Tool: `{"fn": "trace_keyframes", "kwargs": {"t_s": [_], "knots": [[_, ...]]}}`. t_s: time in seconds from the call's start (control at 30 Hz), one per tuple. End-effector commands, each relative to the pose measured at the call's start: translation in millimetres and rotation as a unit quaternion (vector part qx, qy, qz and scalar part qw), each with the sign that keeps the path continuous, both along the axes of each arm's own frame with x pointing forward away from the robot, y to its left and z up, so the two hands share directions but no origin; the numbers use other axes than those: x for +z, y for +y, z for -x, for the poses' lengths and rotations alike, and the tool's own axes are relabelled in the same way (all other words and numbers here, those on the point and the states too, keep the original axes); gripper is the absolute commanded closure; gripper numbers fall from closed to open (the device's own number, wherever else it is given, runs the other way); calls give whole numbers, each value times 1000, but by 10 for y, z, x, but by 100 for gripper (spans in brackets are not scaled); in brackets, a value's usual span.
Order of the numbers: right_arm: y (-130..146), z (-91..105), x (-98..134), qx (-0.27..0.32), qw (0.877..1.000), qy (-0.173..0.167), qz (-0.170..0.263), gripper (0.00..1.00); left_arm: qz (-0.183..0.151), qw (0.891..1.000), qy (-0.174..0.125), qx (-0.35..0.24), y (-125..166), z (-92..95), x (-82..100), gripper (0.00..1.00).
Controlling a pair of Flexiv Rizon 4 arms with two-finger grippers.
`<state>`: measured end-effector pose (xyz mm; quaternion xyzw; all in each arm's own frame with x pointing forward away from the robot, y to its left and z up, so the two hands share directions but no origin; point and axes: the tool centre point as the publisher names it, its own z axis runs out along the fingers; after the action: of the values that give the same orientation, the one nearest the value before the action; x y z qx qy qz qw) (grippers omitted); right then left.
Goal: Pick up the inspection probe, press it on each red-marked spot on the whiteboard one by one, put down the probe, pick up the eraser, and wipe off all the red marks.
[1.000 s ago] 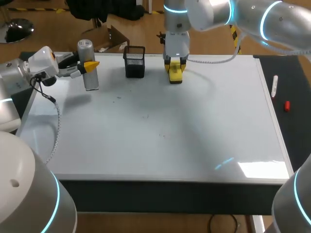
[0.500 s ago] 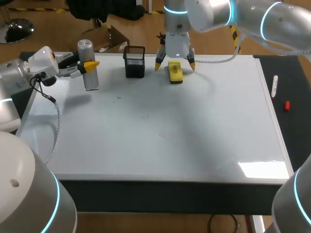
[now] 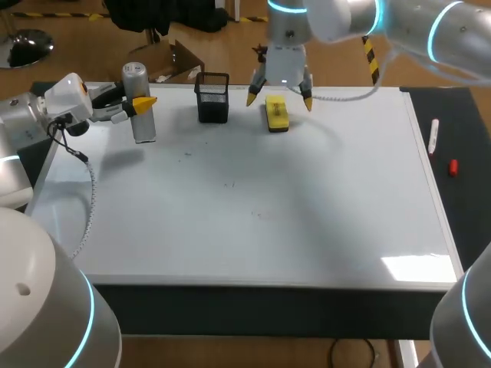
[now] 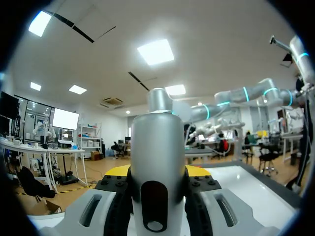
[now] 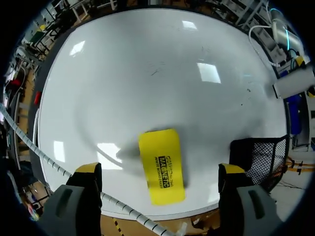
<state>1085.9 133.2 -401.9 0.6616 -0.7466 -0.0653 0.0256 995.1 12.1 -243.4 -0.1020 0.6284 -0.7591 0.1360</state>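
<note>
The grey cylindrical inspection probe (image 3: 140, 115) stands upright over the whiteboard's (image 3: 253, 199) far left edge, with my left gripper (image 3: 142, 101) shut on it. In the left wrist view the probe (image 4: 156, 147) fills the space between the fingers of that gripper (image 4: 157, 172). The yellow eraser (image 3: 277, 113) lies flat at the back of the board. My right gripper (image 3: 279, 99) hangs just above it, open, a yellow tip on either side and clear of it. From the right wrist the eraser (image 5: 161, 166) lies under the open gripper (image 5: 160, 170). I see only faint dark specks on the board, no red marks.
A black mesh pen holder (image 3: 212, 97) stands between the probe and the eraser, also seen beside the right gripper as the pen holder (image 5: 258, 157). A white marker (image 3: 434, 136) and a red cap (image 3: 453, 167) lie on the dark strip right of the board.
My right gripper opened, letting go of the eraser on the board, and rose a little. The left arm and the probe stayed still.
</note>
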Motion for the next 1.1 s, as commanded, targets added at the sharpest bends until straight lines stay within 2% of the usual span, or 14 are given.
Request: {"fn": "trace_keyframes", "kwargs": {"t_s": [0.03,0.07,0.1,0.33,0.4,0.6,0.67,0.8,0.83,0.87,0.93,0.97,1.03,1.1], "knots": [[-236,280,385,-23,999,-28,-19,0,0,1000,-1,1,0,7,9,100],[-265,291,442,-43,999,-23,-12,0,0,1000,-1,1,0,7,9,100],[-297,300,504,-49,998,-21,-30,0,0,1000,-1,1,0,7,9,100],[-602,252,891,-146,988,-4,-44,0,0,1000,-1,1,0,7,9,100],[-694,212,986,-185,982,20,-44,0,0,1000,-1,1,0,7,9,100],[-947,98,1215,-245,965,32,-84,0,0,1000,-1,1,0,7,9,100],[-1020,62,1278,-273,957,47,-86,0,0,1000,-1,1,0,7,9,100],[-1136,45,1389,-297,947,46,-113,0,0,1000,-1,1,0,7,9,100],[-1161,36,1403,-306,944,57,-115,0,0,1000,-1,1,0,7,9,100],[-1176,33,1428,-302,945,47,-120,0,0,1000,-1,1,0,7,9,100],[-1213,25,1458,-319,938,69,-117,0,0,1000,-1,1,0,7,9,100],[-1228,11,1479,-314,940,61,-122,0,0,1000,-1,1,0,7,9,100],[-1289,-8,1496,-332,931,79,-128,0,0,1000,-1,1,0,7,9,100],[-1346,-12,1551,-341,925,83,-147,0,0,1000,-1,1,0,7,9,100]]}}
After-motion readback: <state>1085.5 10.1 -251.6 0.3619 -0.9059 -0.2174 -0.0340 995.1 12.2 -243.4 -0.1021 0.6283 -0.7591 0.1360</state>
